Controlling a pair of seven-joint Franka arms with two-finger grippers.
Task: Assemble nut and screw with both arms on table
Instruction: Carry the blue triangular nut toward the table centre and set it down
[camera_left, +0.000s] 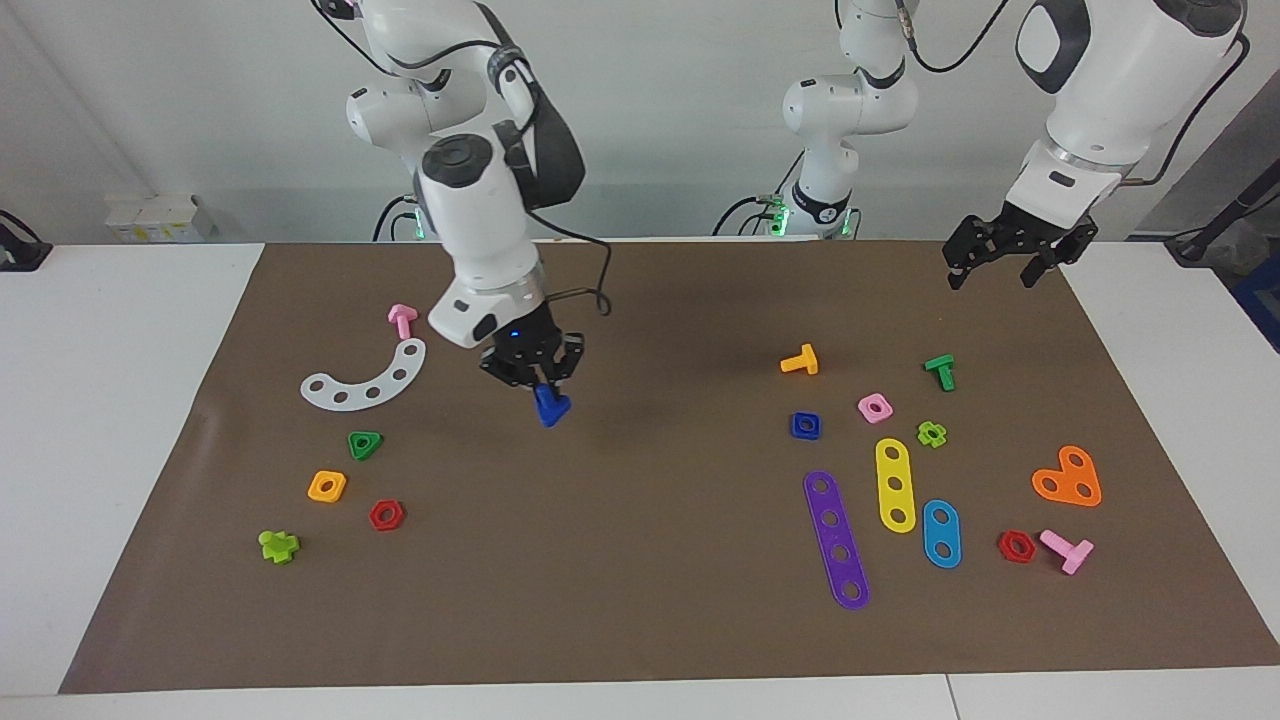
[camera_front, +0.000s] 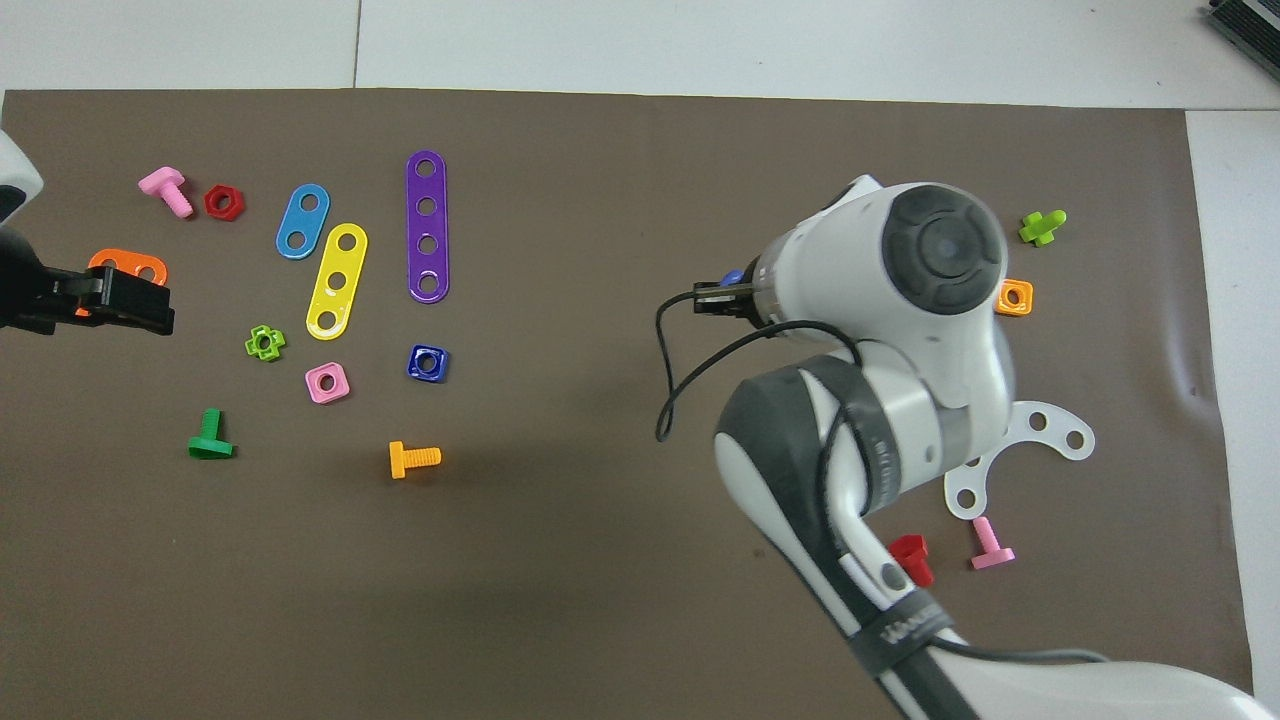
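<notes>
My right gripper is shut on the dark-blue screw and holds it well above the middle of the brown mat on the table. In the overhead view the right arm hides most of this; only a bit of the blue screw shows. The dark-blue square nut lies flat on the mat toward the left arm's end, beside a pink square nut; it also shows in the overhead view. My left gripper is open and empty, raised over the mat's edge at its own end.
Near the blue nut lie an orange screw, a green screw, purple, yellow and blue strips, and an orange heart plate. Toward the right arm's end lie a white curved strip, a green triangular nut and an orange square nut.
</notes>
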